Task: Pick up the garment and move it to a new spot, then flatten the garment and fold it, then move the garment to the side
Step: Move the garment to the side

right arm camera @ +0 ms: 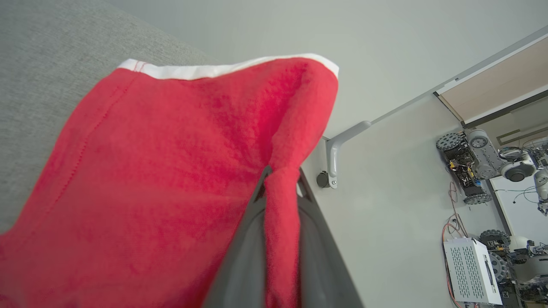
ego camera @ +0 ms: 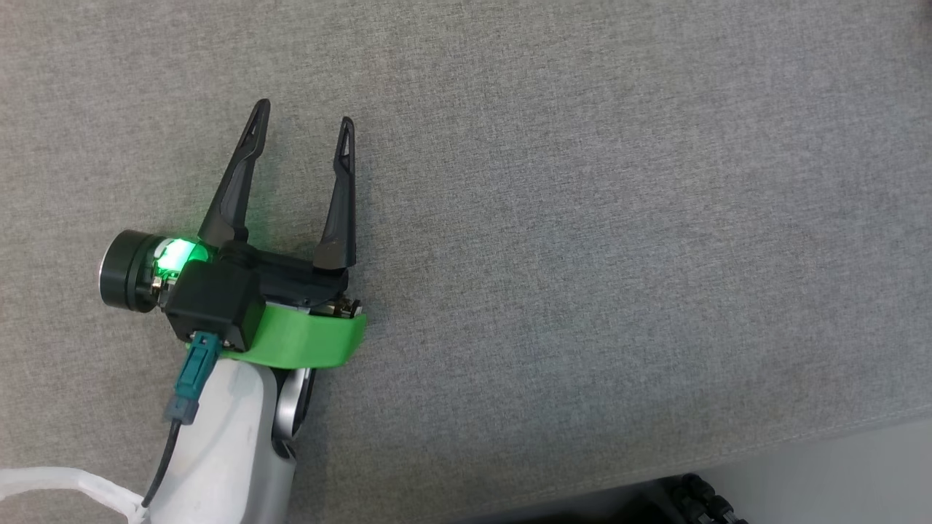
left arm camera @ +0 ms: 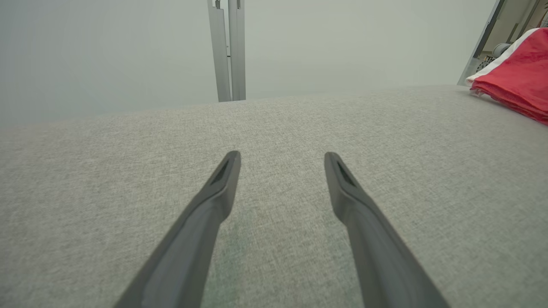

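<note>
The garment point(right arm camera: 171, 171) is red cloth with a white band along one edge. In the right wrist view it spreads leftward over the grey surface, and my right gripper point(right arm camera: 280, 177) is shut on a bunched fold of it, the red cloth pinched between the two dark fingers. From the left wrist view a folded part of the garment point(left arm camera: 518, 72) lies far off at the right edge. My left gripper point(ego camera: 302, 124) hovers open over bare grey fabric at the left of the head view, nothing between its fingers point(left arm camera: 222, 179).
The grey fabric surface point(ego camera: 582, 218) spreads across the head view, its front edge point(ego camera: 801, 433) running along the lower right above pale floor. A metal post point(left arm camera: 229, 51) stands beyond the far edge. Wheeled robot parts point(right arm camera: 471, 162) and a white box point(right arm camera: 471, 269) sit on the floor.
</note>
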Available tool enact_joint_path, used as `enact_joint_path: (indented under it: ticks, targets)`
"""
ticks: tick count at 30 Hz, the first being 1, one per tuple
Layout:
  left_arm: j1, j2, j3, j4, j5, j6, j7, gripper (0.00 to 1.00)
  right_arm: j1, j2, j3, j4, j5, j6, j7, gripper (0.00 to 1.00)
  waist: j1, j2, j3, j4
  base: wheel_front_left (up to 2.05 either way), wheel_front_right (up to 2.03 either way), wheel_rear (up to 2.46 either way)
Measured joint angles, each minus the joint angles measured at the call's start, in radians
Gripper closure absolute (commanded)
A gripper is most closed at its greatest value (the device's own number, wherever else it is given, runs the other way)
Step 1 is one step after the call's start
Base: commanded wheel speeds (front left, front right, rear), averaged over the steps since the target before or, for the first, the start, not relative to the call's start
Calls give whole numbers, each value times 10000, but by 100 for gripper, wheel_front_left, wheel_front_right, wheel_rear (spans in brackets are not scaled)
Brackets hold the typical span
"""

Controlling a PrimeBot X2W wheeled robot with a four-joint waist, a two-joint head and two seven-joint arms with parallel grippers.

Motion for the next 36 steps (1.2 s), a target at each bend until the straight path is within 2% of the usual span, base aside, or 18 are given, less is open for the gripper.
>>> enact_joint_path:
  ticks: [2,3,4,11,18,24,36]
  targets:
    - [0,10,-25,-19,29,-8,0,0,-169,67,96,255,56,0,-8,100,-1,0,37,0,0,0,0]
    - [-1,10,-40,-31,29,-13,0,0,-264,96,127,364,54,0,-42,14,0,0,48,10,0,0,0]
    - [-2,10,-48,-46,31,-13,0,0,-369,117,146,497,56,0,-109,0,0,0,60,27,0,0,0]
    - [-12,2,-44,-67,2,23,0,0,-1046,290,184,1333,-378,0,-917,0,-1,0,-39,194,0,0,0]
    - [356,-23,203,21,-253,115,2,0,-1023,880,102,1051,-476,0,-1429,0,-1,0,-681,312,0,0,0]
    - [1080,-33,591,19,-456,148,0,0,218,1628,-807,-660,-552,0,-1473,0,-1,0,-1581,463,0,0,0]
    - [2264,-54,1216,286,-727,48,0,0,4414,3568,-3336,-3810,-1404,0,-1478,0,-1,0,-3413,885,0,0,0]
